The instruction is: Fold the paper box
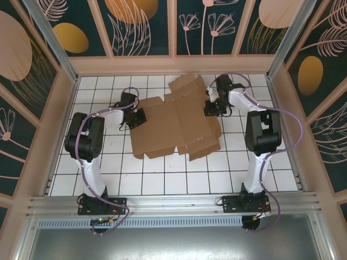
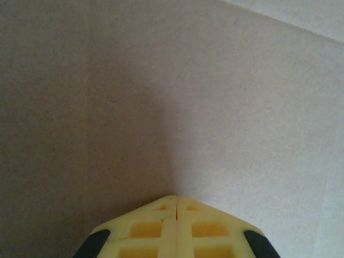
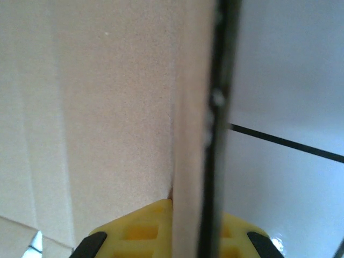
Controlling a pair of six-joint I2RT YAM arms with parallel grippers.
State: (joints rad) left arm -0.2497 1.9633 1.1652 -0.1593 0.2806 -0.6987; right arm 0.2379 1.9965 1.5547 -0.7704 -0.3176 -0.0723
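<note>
The paper box (image 1: pixel 173 122) is a flat brown die-cut cardboard sheet spread over the middle of the white tiled table, with flaps at the back and front right. My left gripper (image 1: pixel 140 117) is at the sheet's left edge. In the left wrist view its yellow fingertips (image 2: pixel 161 207) meet, shut with nothing between them, tips against the cardboard (image 2: pixel 215 107). My right gripper (image 1: pixel 210 107) is at the sheet's right edge. In the right wrist view it (image 3: pixel 188 207) is shut on a thin cardboard flap (image 3: pixel 185 134) that runs edge-on between the jaws, with the brown panel (image 3: pixel 107 107) on the left.
White tiled table (image 1: pixel 162 179) surrounds the sheet, with open tiles in front and to both sides. Patterned wall panels (image 1: pixel 146 27) enclose the back and sides. A metal rail (image 1: pixel 173 203) runs along the near edge by the arm bases. Tiles (image 3: pixel 290 107) lie right of the held flap.
</note>
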